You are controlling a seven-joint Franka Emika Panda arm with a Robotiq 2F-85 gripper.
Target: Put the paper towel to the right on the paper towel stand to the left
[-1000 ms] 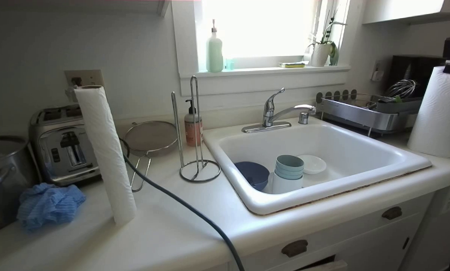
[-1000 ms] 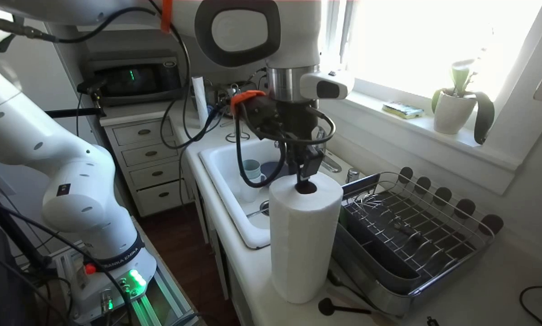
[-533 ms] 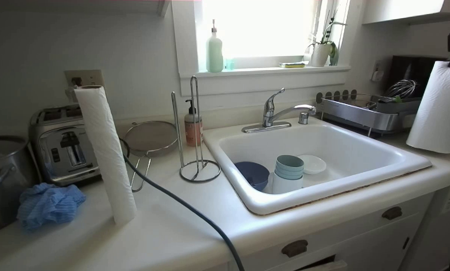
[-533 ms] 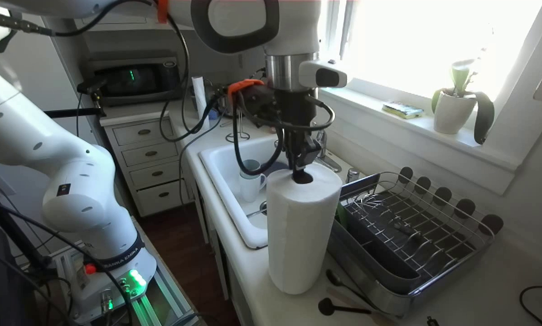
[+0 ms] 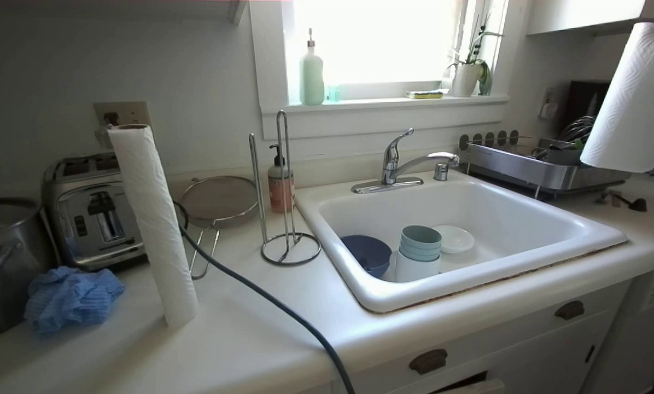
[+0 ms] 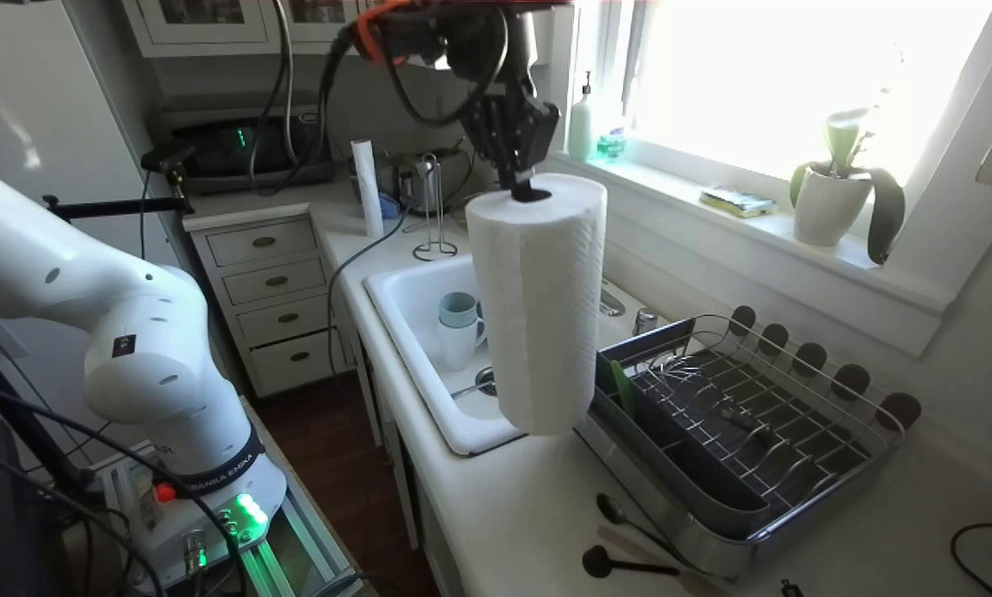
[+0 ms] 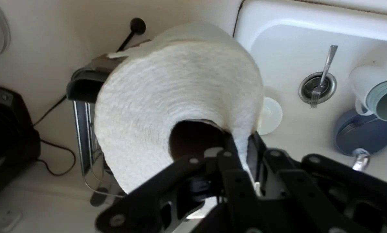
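Note:
The thick white paper towel roll [image 6: 537, 307] hangs upright, slightly tilted, in the air above the counter beside the sink; it also shows in an exterior view [image 5: 630, 104]. My gripper [image 6: 522, 186] is shut on its top edge. In the wrist view one finger of the gripper [image 7: 242, 137] is inside the dark core of the roll [image 7: 141, 106] and one is outside, pinching the wall. The thin metal paper towel stand [image 5: 284, 186] stands upright with no roll on it, left of the sink; it also shows far back in an exterior view [image 6: 439, 207].
The sink [image 5: 368, 293] with cups and a bowl lies between roll and stand. The faucet [image 5: 392, 158] rises behind it. A dish rack [image 6: 712, 489] sits beside the roll. Near the stand are a slim roll [image 5: 155, 224], soap bottle [image 5: 281, 189], strainer [image 5: 220, 200] and cable [image 5: 272, 298].
My gripper has risen with the roll, lifting it clear off the counter and shifting it a little toward the sink. The utensils behind it are now uncovered. The stand has not moved.

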